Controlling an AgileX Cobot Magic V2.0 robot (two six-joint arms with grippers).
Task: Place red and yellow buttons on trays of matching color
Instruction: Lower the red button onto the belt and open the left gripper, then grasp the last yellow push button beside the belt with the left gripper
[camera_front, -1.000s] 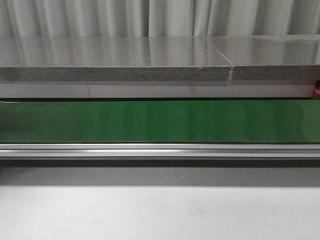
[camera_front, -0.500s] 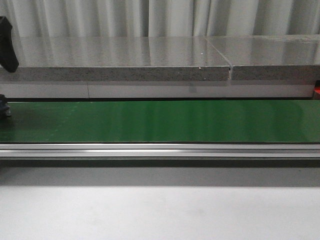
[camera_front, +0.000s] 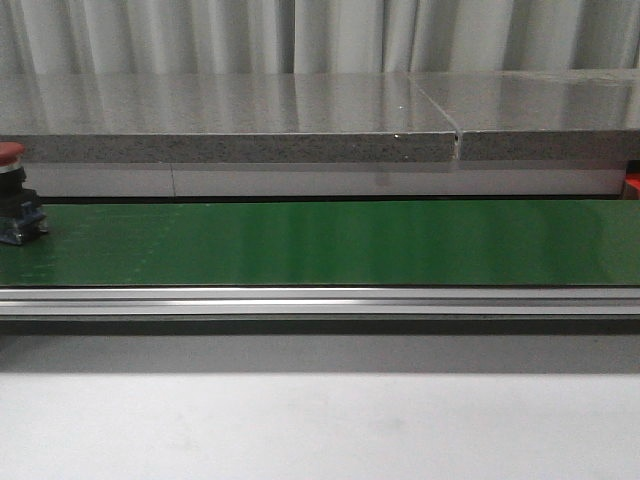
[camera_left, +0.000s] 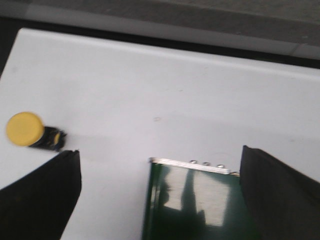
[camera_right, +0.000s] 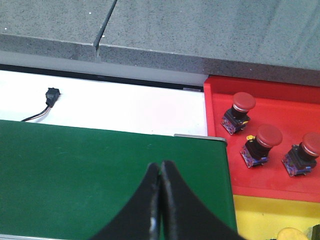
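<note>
A red button (camera_front: 10, 153) has come onto the green belt (camera_front: 320, 243), half cut off. Left gripper (camera_left: 160, 200) gapes empty; right gripper (camera_right: 160, 200) is pinched together, empty.

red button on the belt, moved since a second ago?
Yes. The red button was barely in view then; now it stands at the green belt's left end, having entered from the left.

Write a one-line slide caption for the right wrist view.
Shut right gripper over the green belt; three red buttons sit in the red tray.
</note>
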